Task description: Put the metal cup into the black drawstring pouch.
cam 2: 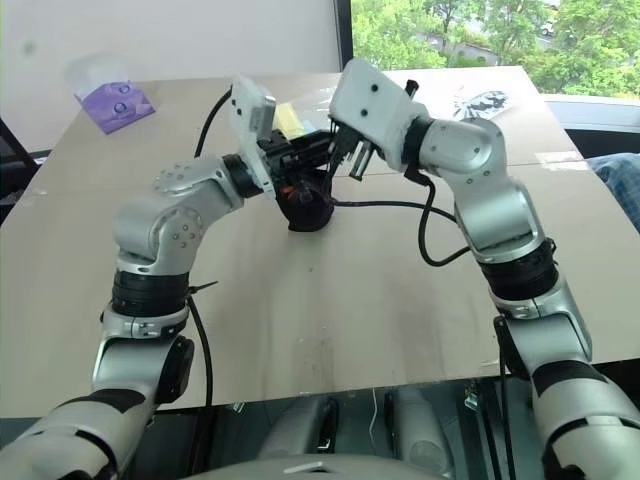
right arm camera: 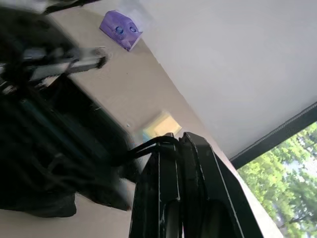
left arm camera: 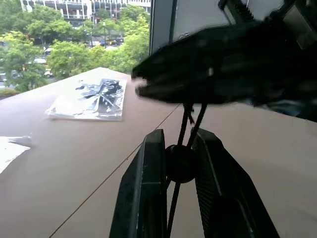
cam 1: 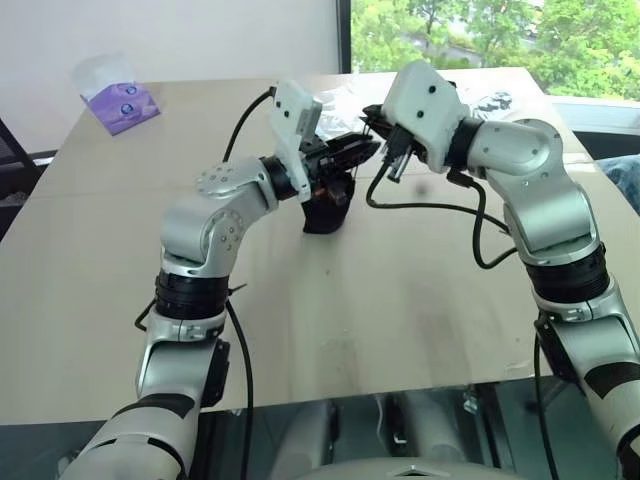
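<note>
black drawstring pouch [cam 1: 328, 205] hanging just above the table [cam 1: 400, 300] between both arms, near the middle, long side running up and down. left gripper [left arm camera: 181, 161] pinched narrow on the cord knot [left arm camera: 180, 162], with the two thin cord strands going up from the knot toward 12 o'clock. right gripper [right arm camera: 177, 144] squeezed fully tight on the cord [right arm camera: 148, 145], pulling toward 1 o'clock from the pouch. metal cup: cannot tell where, maybe already inside the dark pouch. looks like the closing step, so pulling the two cord ends together away from the left gripper matters most. left gripper nearer the pouch, right one a bit higher. purple tissue pack [cam 1: 120, 100] far off at 10 o'clock.
</note>
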`<state>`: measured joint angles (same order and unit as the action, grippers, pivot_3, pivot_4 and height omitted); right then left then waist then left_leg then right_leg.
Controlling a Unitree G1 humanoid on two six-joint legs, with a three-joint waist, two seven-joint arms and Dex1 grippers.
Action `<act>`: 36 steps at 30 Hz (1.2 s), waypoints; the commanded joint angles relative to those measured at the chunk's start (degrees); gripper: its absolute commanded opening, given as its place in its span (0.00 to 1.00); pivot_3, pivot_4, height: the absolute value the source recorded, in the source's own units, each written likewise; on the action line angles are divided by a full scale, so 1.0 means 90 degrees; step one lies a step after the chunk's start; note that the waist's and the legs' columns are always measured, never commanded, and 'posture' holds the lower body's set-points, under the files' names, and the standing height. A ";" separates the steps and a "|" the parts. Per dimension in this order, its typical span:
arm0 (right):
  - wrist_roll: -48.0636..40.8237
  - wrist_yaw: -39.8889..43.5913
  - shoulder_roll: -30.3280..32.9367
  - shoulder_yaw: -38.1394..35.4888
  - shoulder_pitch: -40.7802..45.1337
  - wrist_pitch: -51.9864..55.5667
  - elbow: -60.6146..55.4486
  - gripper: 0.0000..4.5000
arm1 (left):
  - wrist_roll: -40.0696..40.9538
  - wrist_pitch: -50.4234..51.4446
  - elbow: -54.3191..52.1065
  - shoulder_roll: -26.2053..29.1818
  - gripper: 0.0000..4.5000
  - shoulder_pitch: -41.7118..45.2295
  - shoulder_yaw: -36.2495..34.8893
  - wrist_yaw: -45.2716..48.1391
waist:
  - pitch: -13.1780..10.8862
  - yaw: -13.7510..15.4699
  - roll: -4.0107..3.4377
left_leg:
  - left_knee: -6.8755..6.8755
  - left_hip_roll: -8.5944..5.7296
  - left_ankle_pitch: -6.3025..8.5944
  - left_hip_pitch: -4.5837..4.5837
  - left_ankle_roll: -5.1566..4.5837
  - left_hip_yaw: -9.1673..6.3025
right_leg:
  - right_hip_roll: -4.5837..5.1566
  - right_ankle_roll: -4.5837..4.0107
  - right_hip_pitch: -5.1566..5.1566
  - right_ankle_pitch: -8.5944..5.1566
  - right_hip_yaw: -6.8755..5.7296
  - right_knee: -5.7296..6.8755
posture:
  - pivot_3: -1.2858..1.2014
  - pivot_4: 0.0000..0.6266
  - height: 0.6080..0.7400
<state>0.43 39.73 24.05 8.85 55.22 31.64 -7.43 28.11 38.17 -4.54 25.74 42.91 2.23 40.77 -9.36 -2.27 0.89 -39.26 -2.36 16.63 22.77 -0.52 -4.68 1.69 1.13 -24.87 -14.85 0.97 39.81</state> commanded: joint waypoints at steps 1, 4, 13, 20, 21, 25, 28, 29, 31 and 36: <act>-0.0159 -0.0578 0.0392 -0.1130 0.0089 -0.0127 0.0972 0.00 | -0.0355 -0.0109 0.0213 0.0264 0.05 -0.0354 0.0017 -0.0007 | 0.0000 0.0012 0.0000 | 0.0000 -0.0001 0.0000 -0.0001 0.0000 0.0002 | 0.0001 0.0000 0.0000 0.0000 0.0002 0.0000 | 0.52 0.24 1.00; -0.0205 -0.0904 0.0805 -0.1633 -0.0035 -0.0281 0.2024 0.00 | -0.0715 -0.0148 0.0365 0.0630 0.05 -0.0815 0.0148 0.0062 | 0.0000 0.0037 0.0000 | 0.0001 -0.0003 0.0000 0.0003 -0.0001 0.0001 | 0.0002 0.0000 -0.0001 0.0000 0.0000 -0.0003 | 0.52 0.24 1.00; -0.0601 -0.0616 0.0880 -0.1265 -0.1097 -0.0518 0.1998 0.00 | -0.0816 -0.0643 0.0138 0.0479 0.05 -0.1090 0.0143 -0.0312 | -0.0002 -0.0007 -0.0003 | 0.0007 0.0003 0.0001 0.0000 -0.0003 0.0013 | -0.0001 0.0000 -0.0003 0.0000 0.0012 0.0002 | 0.52 0.24 1.00; -0.1256 -0.0220 0.0852 -0.1295 -0.2174 0.0006 0.0949 0.30 | -0.0170 -0.0516 -0.0649 0.0282 0.45 -0.1374 -0.0255 -0.0266 | -0.0002 0.0032 -0.0003 | 0.0003 0.0004 0.0003 0.0002 -0.0007 0.0010 | 0.0000 0.0000 0.0001 0.0000 0.0009 -0.0001 | 0.52 0.24 1.00; -0.1243 -0.0240 0.0946 -0.1339 -0.2393 0.0044 0.0854 0.37 | -0.0106 -0.0424 -0.0802 0.0288 0.52 -0.1444 -0.0396 -0.0363 | -0.0002 0.0036 -0.0003 | 0.0003 0.0004 0.0003 0.0002 -0.0007 0.0011 | 0.0001 0.0000 0.0001 0.0000 0.0009 -0.0002 | 0.52 0.24 1.00; -0.1363 -0.0183 0.1353 -0.1750 -0.3405 0.0154 0.0222 0.76 | 0.0473 0.0123 -0.1660 0.0379 0.90 -0.1988 -0.1186 -0.0669 | -0.0002 0.0056 -0.0003 | 0.0003 0.0004 0.0004 0.0001 -0.0008 0.0010 | 0.0001 0.0000 0.0002 0.0000 0.0009 -0.0003 | 0.52 0.24 1.00; -0.1650 0.0026 0.1608 -0.2093 -0.4192 0.0298 -0.0421 0.98 | 0.0877 0.0439 -0.2249 0.0483 1.00 -0.2557 -0.1791 -0.0881 | -0.0002 0.0050 -0.0003 | 0.0006 0.0008 0.0006 0.0000 -0.0011 0.0013 | 0.0000 0.0001 0.0002 -0.0001 0.0011 -0.0005 | 0.52 0.24 1.00; -0.1796 0.0181 0.1716 -0.2182 -0.4513 0.0381 -0.0713 0.98 | 0.0910 0.0545 -0.2385 0.0521 1.00 -0.2814 -0.1951 -0.0997 | -0.0001 0.0048 -0.0004 | 0.0005 0.0008 0.0006 -0.0001 -0.0011 0.0015 | 0.0000 0.0001 0.0003 -0.0001 0.0013 -0.0004 | 0.52 0.24 1.00; -0.2010 0.0287 0.1787 -0.2474 -0.5179 0.0345 -0.1244 0.98 | 0.0754 0.0352 -0.2561 0.0305 1.00 -0.3414 -0.2335 -0.1446 | 0.0001 0.0049 -0.0007 | 0.0006 0.0010 0.0006 -0.0012 -0.0011 0.0016 | -0.0002 0.0001 0.0011 -0.0001 0.0015 -0.0004 | 0.52 0.24 1.00; -0.2798 0.0670 0.1643 -0.3220 -0.6170 -0.0080 -0.1848 0.98 | 0.0441 -0.0625 -0.2682 0.0134 1.00 -0.4653 -0.2696 -0.1360 | -0.0002 0.0126 -0.0009 | 0.0006 0.0011 0.0015 -0.0052 -0.0026 0.0020 | -0.0003 0.0002 0.0056 -0.0001 0.0016 -0.0009 | 0.52 0.24 1.00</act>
<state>-22.08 44.63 38.65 -16.75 0.00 32.27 -21.00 31.64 35.08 -26.09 26.93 1.91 -19.67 27.93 -9.38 -1.13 0.81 -39.18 -2.25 16.87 21.96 -0.92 -4.50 1.67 1.15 -24.01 -14.86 1.10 39.65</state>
